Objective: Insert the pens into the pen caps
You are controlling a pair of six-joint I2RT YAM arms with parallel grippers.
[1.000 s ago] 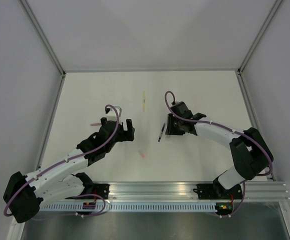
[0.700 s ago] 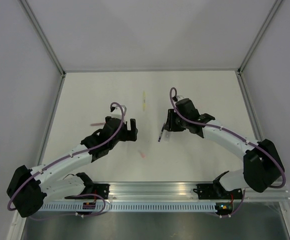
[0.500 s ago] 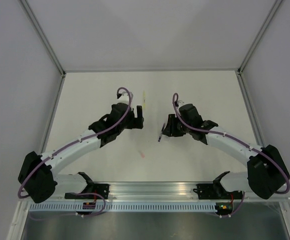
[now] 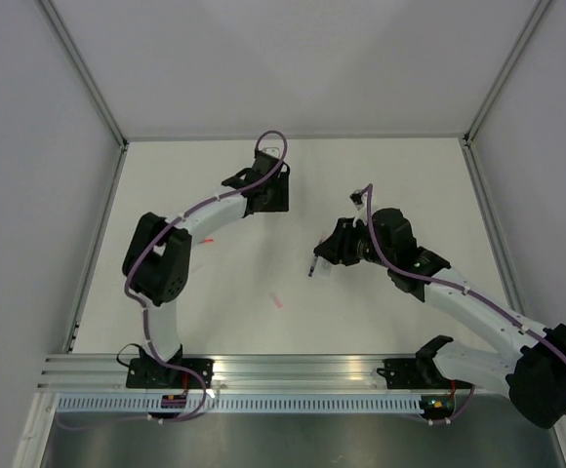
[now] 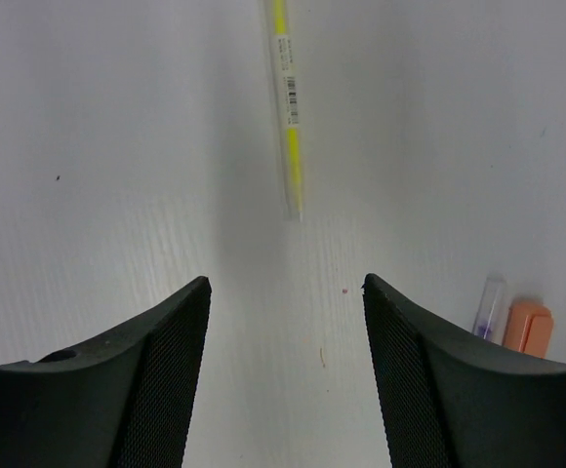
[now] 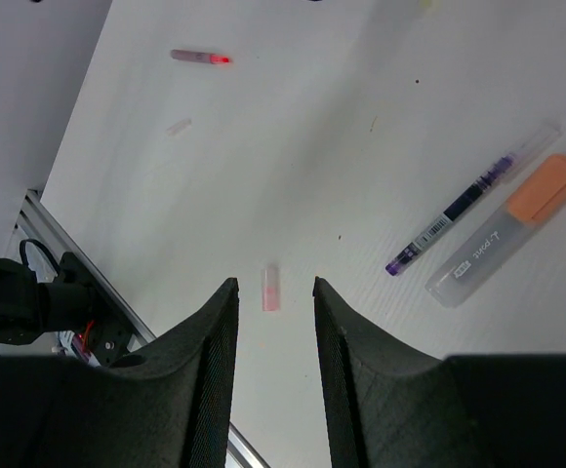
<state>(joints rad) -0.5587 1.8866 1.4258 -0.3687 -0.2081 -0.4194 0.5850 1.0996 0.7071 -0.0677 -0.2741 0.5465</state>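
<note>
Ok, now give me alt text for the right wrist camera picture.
The right hand hangs open above a white table, a pale pink cap showing in the gap between its fingers. At the picture's right, a dark purple pen lies beside a grey pen with an orange end; a pink pen lies far off at upper left.

White table (image 4: 410,175) spreads across the cell floor, with a few tiny dark specks (image 5: 58,177) on it. Pale grey walls (image 4: 293,58) stand on three sides, with aluminium posts (image 4: 80,68) rising at the far corners. A ribbed aluminium rail (image 4: 303,370) runs along the near edge.
</note>
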